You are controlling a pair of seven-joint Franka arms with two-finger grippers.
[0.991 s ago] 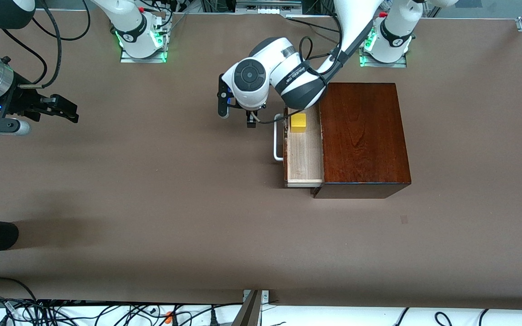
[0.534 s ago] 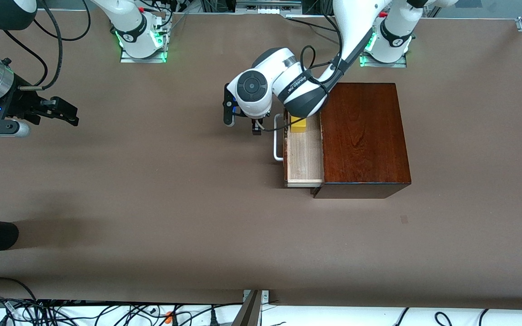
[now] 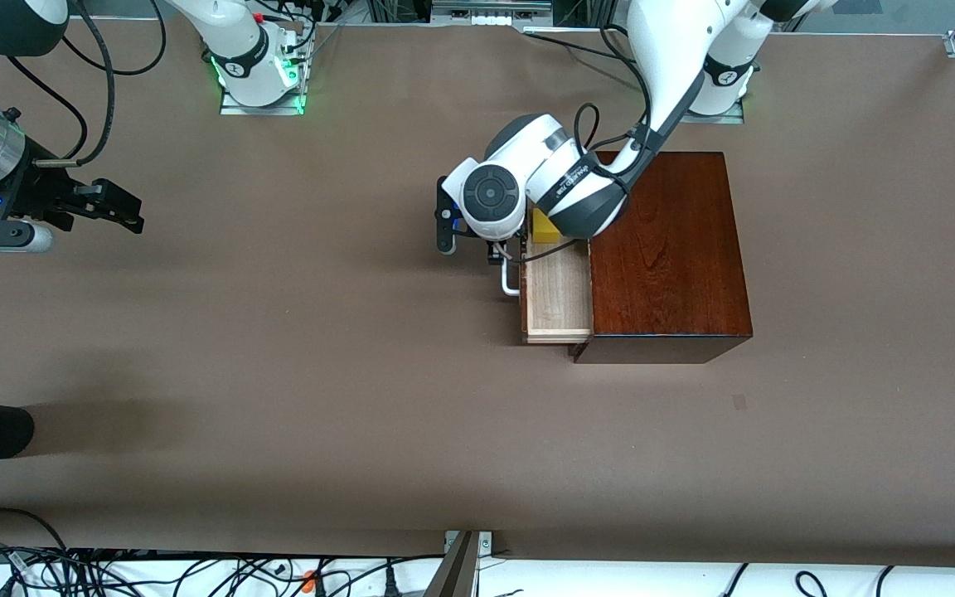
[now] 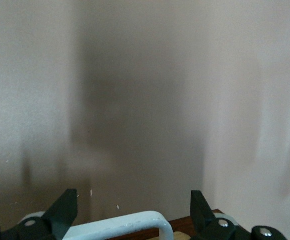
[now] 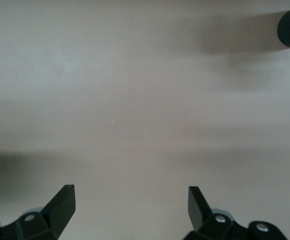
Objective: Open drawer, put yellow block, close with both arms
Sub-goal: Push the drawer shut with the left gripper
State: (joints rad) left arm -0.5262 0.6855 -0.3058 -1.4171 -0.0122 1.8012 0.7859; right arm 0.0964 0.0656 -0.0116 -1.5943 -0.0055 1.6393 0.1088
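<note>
Plainly a robotics lab; two white jointed robot arms (image 3: 652, 83) bolted on metal base plates with green lights (image 3: 262, 87) along one edge of a wide brown table (image 3: 278, 348); tangled black cables (image 3: 113, 568) just off its camera-side edge.

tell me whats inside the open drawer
A yellow block sits in the drawer, at the end farther from the front camera. The left arm covers part of it and that corner; the rest shows bare wood.
</note>
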